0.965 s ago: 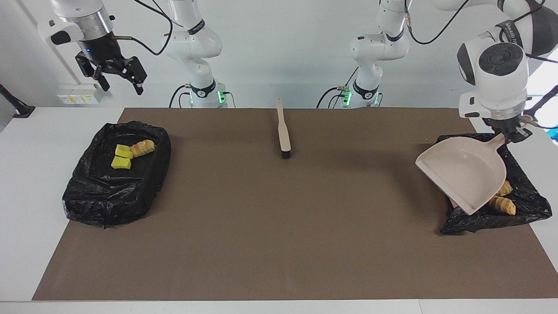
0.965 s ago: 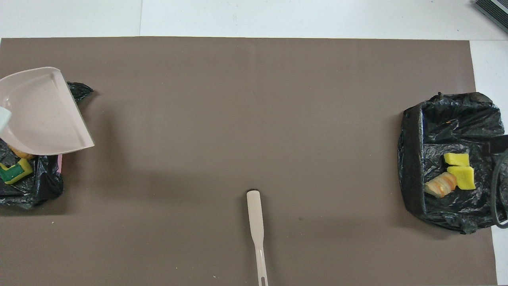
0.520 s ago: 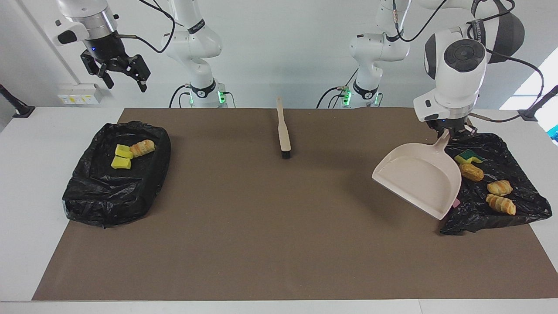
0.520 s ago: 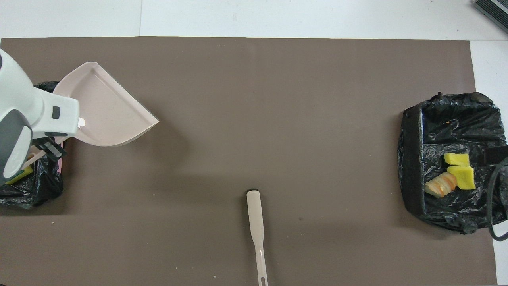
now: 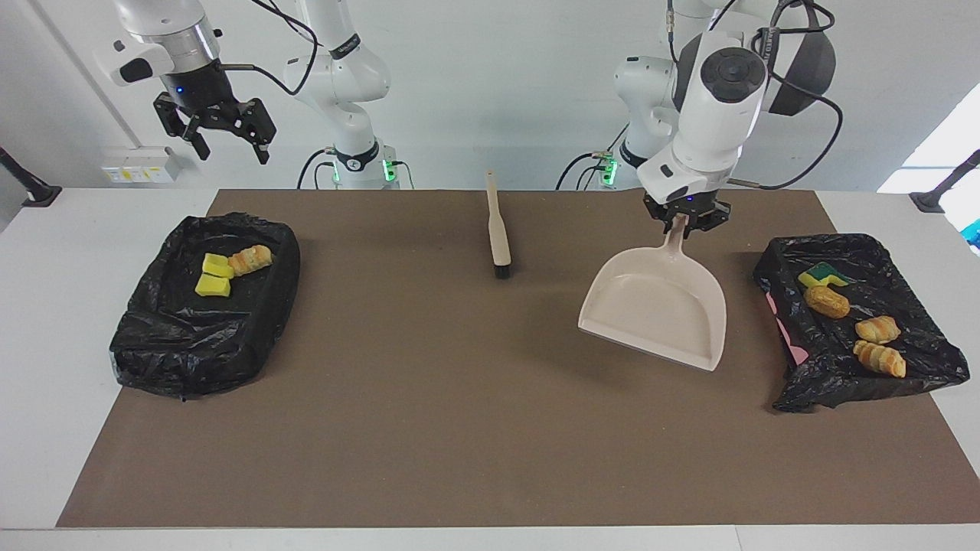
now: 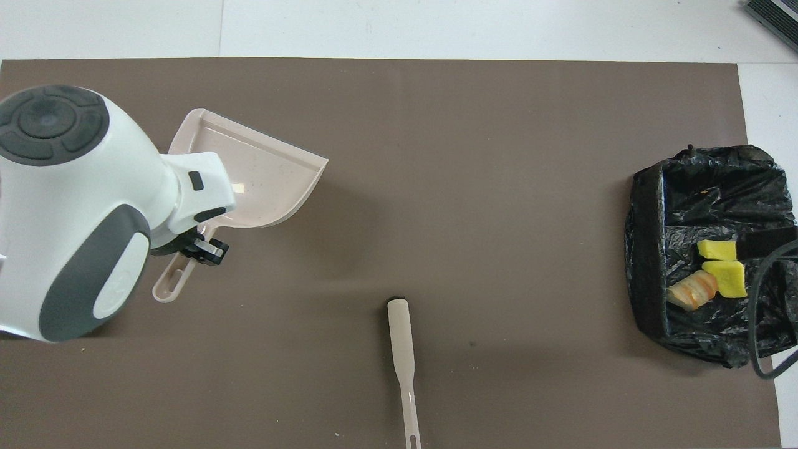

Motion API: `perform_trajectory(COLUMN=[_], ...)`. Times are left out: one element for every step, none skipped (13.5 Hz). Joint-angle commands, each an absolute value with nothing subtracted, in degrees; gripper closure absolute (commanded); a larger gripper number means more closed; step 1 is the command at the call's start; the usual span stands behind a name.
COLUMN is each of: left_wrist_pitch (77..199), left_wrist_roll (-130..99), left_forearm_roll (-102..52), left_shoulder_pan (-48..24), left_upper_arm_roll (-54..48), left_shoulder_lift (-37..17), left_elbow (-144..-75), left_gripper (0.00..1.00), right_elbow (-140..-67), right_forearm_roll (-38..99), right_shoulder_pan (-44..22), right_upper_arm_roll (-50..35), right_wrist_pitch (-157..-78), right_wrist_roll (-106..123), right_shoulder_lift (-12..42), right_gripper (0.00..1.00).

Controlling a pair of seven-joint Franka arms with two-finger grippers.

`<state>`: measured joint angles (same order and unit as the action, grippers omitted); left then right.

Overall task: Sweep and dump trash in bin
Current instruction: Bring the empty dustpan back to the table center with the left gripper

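Gripping the dustpan (image 5: 654, 306) by its handle, the left gripper (image 5: 684, 220) is hanging over the mat (image 5: 459, 428); the right gripper (image 5: 222, 134), fingers apart, is waiting above one bin (image 5: 199, 352) holding trash (image 5: 230, 272).

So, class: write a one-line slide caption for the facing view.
Left gripper carries the empty dustpan over the mat; trash sits in both bins.

A white surface (image 5: 46, 306) carries a brown mat (image 5: 459, 428); on the mat, a brush (image 5: 498, 229) lies between two black-lined bins (image 5: 153, 352) (image 5: 919, 367).
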<state>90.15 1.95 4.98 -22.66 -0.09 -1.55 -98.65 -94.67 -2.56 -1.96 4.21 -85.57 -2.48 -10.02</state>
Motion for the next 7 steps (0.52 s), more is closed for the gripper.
perform_trajectory(left_wrist_pitch=[93.50, 95.43, 97.36, 98.95, 100.70, 102.20, 103.70], left_wrist_roll=[-6.30, -9.03, -11.14, -12.90, -14.92, -16.94, -18.96], left_forearm_roll=[2.12, 0.89, -0.25, -0.79, -0.79, -0.88, -0.88], left_shoulder_pan=[-27.76, -28.99, -29.96, -31.54, -32.68, -33.74, -35.32], left_upper_arm_roll=[0.97, 0.88, 0.97, 0.88, 0.88, 0.88, 0.88], left_shoulder_lift=[-1.05, -1.32, -2.10, -2.89, -3.60, -5.00, -7.01], left_elbow=[-99.32, -99.40, -99.40, -99.40, -99.49, -99.32, -98.97], left_gripper=[1.00, 1.00, 1.00, 1.00, 1.00, 1.00, 1.00], right_elbow=[-95.01, -94.14, -93.87, -93.78, -93.78, -93.78, -93.78], right_forearm_roll=[-2.72, -2.64, -2.64, -2.64, -2.64, -2.72, -2.64], right_shoulder_pan=[-1.76, -1.76, -1.67, -1.67, -1.58, -1.67, -1.67], right_upper_arm_roll=[3.61, 3.26, 3.25, 3.25, 3.25, 3.25, 3.25], right_wrist_pitch=[-87.01, -86.23, -86.31, -86.31, -86.31, -86.31, -86.22], right_wrist_roll=[-0.88, -0.88, -0.88, -1.05, -0.97, -0.97, -0.97], right_shoulder_lift=[-10.63, -10.72, -10.90, -10.99, -10.99, -10.99, -11.07], right_gripper=[0.00, 0.00, 0.00, 0.00, 0.00, 0.00, 0.00])
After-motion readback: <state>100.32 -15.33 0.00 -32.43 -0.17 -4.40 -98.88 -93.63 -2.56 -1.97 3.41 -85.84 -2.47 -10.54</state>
